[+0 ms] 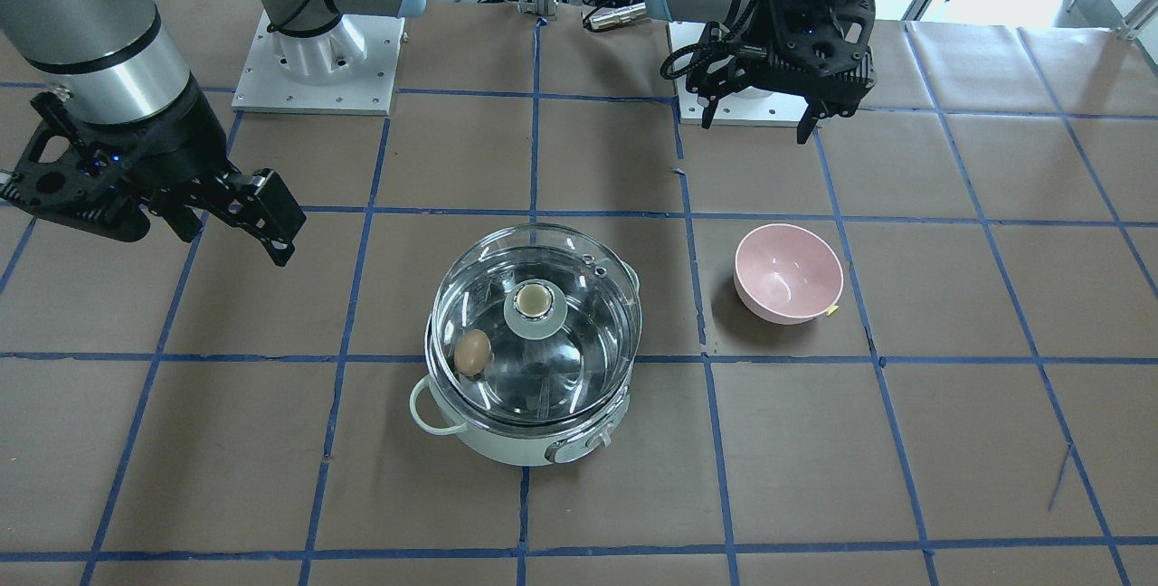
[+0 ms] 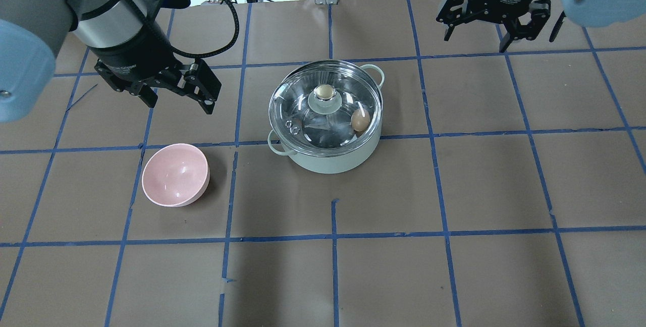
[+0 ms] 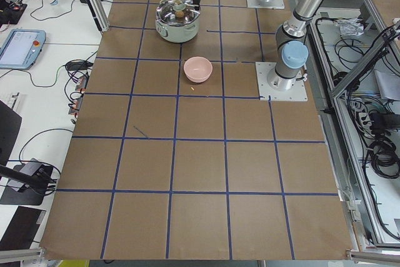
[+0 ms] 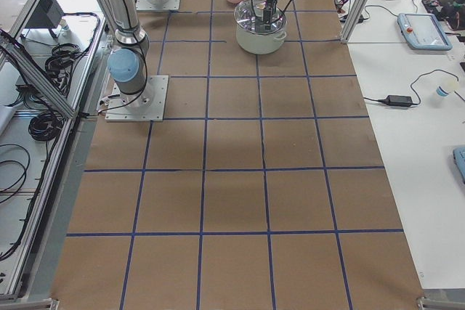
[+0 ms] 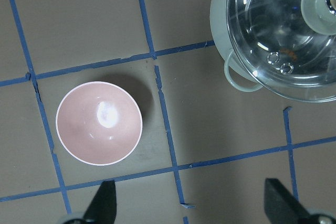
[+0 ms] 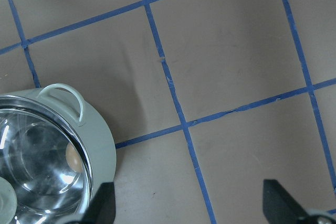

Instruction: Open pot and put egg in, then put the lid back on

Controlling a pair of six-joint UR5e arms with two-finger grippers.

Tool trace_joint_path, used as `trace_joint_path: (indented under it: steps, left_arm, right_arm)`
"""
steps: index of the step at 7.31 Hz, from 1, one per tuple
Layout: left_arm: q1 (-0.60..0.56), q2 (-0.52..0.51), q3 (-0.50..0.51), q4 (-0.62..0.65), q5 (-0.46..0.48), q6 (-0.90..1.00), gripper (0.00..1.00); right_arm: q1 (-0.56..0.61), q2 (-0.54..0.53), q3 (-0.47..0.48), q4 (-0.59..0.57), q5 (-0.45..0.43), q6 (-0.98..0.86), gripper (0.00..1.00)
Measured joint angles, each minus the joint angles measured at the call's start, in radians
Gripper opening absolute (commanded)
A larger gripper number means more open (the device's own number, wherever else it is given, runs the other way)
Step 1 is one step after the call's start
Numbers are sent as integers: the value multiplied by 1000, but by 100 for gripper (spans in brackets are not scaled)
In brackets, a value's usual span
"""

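The mint-white pot (image 1: 507, 443) stands mid-table with the glass lid (image 1: 579, 360) on it, its beige knob (image 1: 534, 300) upright. The brown egg (image 1: 472, 353) lies inside, seen through the glass at the pot's wall; it also shows in the overhead view (image 2: 360, 120) and the right wrist view (image 6: 73, 159). My left gripper (image 2: 179, 104) is open and empty, hanging above the table to the pot's left, on my side of the pink bowl. My right gripper (image 2: 474, 42) is open and empty, high and beyond the pot to its right. Neither touches the pot.
An empty pink bowl (image 2: 175, 174) sits on the brown paper to the pot's left, also in the left wrist view (image 5: 98, 123). Blue tape lines grid the table. The arm bases (image 1: 317, 61) stand at the robot's edge.
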Motion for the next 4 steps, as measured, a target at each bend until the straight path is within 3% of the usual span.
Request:
trace_joint_path:
  steps: [4]
  left_arm:
    - [0, 0, 0, 1, 0, -1, 100]
  right_arm:
    - [-4, -8, 21, 12, 4, -6, 100]
